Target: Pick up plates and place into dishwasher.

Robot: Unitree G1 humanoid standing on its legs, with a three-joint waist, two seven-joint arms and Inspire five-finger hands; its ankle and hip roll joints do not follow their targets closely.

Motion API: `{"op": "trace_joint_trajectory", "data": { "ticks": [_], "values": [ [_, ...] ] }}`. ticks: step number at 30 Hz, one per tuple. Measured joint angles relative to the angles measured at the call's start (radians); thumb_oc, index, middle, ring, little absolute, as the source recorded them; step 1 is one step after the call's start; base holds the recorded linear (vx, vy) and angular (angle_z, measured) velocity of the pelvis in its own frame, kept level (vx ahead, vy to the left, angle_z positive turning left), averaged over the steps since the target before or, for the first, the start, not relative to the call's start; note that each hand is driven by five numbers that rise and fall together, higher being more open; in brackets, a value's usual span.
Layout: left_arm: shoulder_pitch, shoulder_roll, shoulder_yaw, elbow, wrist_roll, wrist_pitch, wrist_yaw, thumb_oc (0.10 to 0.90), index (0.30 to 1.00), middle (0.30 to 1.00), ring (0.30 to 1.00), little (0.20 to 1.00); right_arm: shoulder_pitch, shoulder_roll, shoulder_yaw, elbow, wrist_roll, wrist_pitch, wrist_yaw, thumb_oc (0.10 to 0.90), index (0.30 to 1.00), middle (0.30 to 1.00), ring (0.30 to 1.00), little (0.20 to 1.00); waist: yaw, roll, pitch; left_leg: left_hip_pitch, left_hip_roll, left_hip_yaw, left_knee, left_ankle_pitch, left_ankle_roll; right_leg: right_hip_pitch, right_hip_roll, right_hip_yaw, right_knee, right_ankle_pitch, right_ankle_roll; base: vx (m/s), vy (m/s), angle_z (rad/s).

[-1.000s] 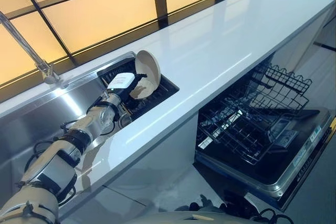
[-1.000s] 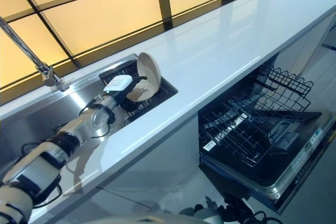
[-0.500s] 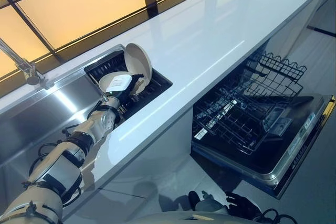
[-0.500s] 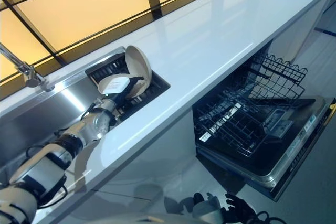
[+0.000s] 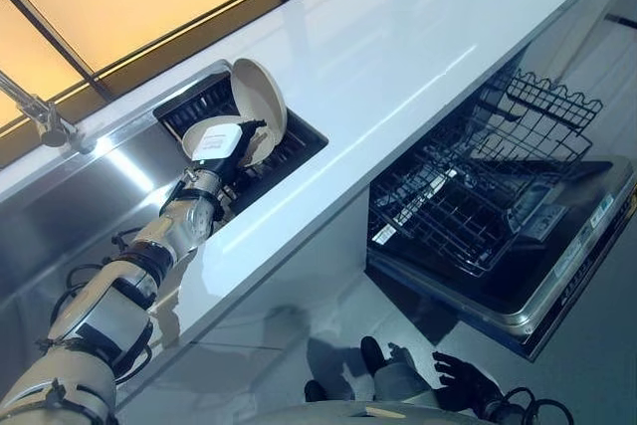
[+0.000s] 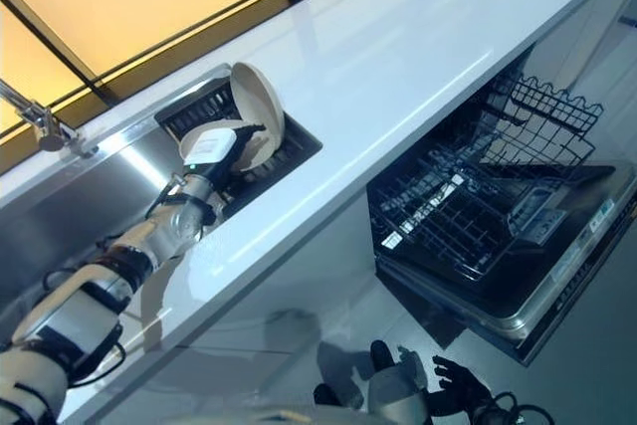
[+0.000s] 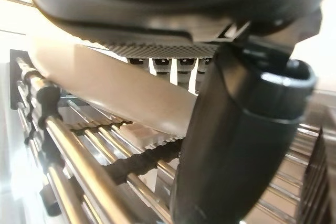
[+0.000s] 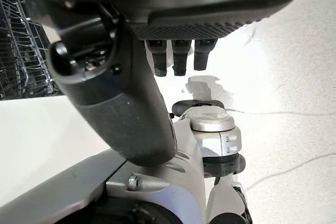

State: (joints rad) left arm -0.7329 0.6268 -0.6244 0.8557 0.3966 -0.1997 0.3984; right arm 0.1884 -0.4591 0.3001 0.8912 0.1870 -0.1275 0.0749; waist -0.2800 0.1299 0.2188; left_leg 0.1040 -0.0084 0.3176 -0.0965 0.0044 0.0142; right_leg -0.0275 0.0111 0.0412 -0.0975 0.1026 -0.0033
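The left hand [image 5: 221, 146] has its fingers and thumb [image 7: 239, 145] open at the rim of a beige plate [image 5: 261, 106], which stands on edge in the black drying rack [image 5: 289, 151] set in the steel sink [image 5: 70, 221] beside the faucet [image 5: 40, 116]. The right hand [image 8: 131, 103] hangs low over the floor [image 8: 294, 51] with fingers [image 8: 181, 56] relaxed, grasping nothing. Under the white countertop [image 5: 428, 37], the dishwasher door [image 5: 557, 276] lies open with its wire lower rack [image 5: 478, 206] pulled out.
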Motion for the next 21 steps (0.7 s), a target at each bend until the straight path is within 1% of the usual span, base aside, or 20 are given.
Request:
{"op": "trace_joint_trajectory", "data": {
  "ticks": [3,5,12,13,15,17,21],
  "values": [
    [-0.017,0.008,0.0,0.0,0.009,0.0,0.0,0.8,0.9,0.9,0.9,0.9,0.001,0.0,-0.01,-0.002,0.0,-0.001,0.0,0.8,0.9,0.9,0.9,0.9,-0.002,0.004,0.02,-0.004,0.001,-0.002,0.0,0.004,0.0,-0.002,0.0,-0.001,0.0,0.0,0.0,0.04,0.039,0.03],
    [-0.026,0.014,-0.003,0.0,0.041,0.0,0.0,0.8,0.9,0.9,0.9,0.9,0.0,-0.003,-0.012,-0.003,0.0,-0.001,0.0,0.8,0.9,0.9,0.9,0.9,-0.004,0.007,0.027,-0.004,0.001,-0.005,0.0,0.005,0.0,-0.001,0.0,-0.002,0.0,0.001,0.0,0.04,0.031,0.02],
    [-0.035,0.02,-0.004,-0.001,0.095,0.001,0.0,0.8,0.9,0.9,0.9,0.9,0.0,-0.011,-0.012,-0.017,0.0,0.001,0.004,0.8,0.9,0.9,0.9,0.9,-0.012,0.016,0.03,-0.006,0.001,-0.013,0.0,0.009,0.001,-0.001,0.0,-0.008,0.0,0.003,-0.003,0.0,0.004,0.02],
    [-0.04,0.023,-0.008,-0.001,0.101,0.001,0.0,0.8,0.9,0.9,0.9,0.9,0.001,-0.013,-0.013,-0.024,-0.001,0.003,0.006,0.8,0.9,0.9,0.9,0.9,-0.013,0.021,0.03,-0.006,0.001,-0.014,0.0,0.01,0.0,0.0,0.0,-0.008,0.0,0.003,-0.003,0.0,0.0,0.0],
    [-0.046,0.028,-0.013,-0.001,0.115,0.003,-0.003,0.8,0.9,0.9,0.9,0.9,0.002,-0.015,-0.015,-0.03,-0.001,0.004,0.008,0.8,0.9,0.9,0.9,0.9,-0.015,0.024,0.032,-0.006,0.0,-0.015,0.0,0.01,0.0,0.001,-0.001,-0.01,0.0,0.004,-0.003,0.0,0.0,0.0],
    [-0.05,0.031,-0.015,-0.001,0.117,0.009,-0.011,0.8,0.9,0.9,0.9,0.9,0.002,-0.015,-0.021,-0.031,-0.001,0.007,0.012,0.8,0.9,0.9,0.9,0.9,-0.017,0.027,0.034,-0.005,0.0,-0.017,0.0,0.011,0.0,0.003,-0.002,-0.016,0.001,0.006,-0.006,0.01,0.017,0.05],
    [-0.056,0.032,-0.017,0.0,0.145,0.043,-0.024,0.8,0.9,0.9,0.9,0.9,0.001,-0.02,-0.033,-0.035,-0.002,0.008,0.02,0.8,0.9,0.9,0.9,0.9,-0.028,0.037,0.044,0.006,0.0,-0.024,0.0,0.015,0.005,0.015,-0.002,-0.02,0.004,0.006,-0.007,0.0,0.01,0.03]
  ]
}}
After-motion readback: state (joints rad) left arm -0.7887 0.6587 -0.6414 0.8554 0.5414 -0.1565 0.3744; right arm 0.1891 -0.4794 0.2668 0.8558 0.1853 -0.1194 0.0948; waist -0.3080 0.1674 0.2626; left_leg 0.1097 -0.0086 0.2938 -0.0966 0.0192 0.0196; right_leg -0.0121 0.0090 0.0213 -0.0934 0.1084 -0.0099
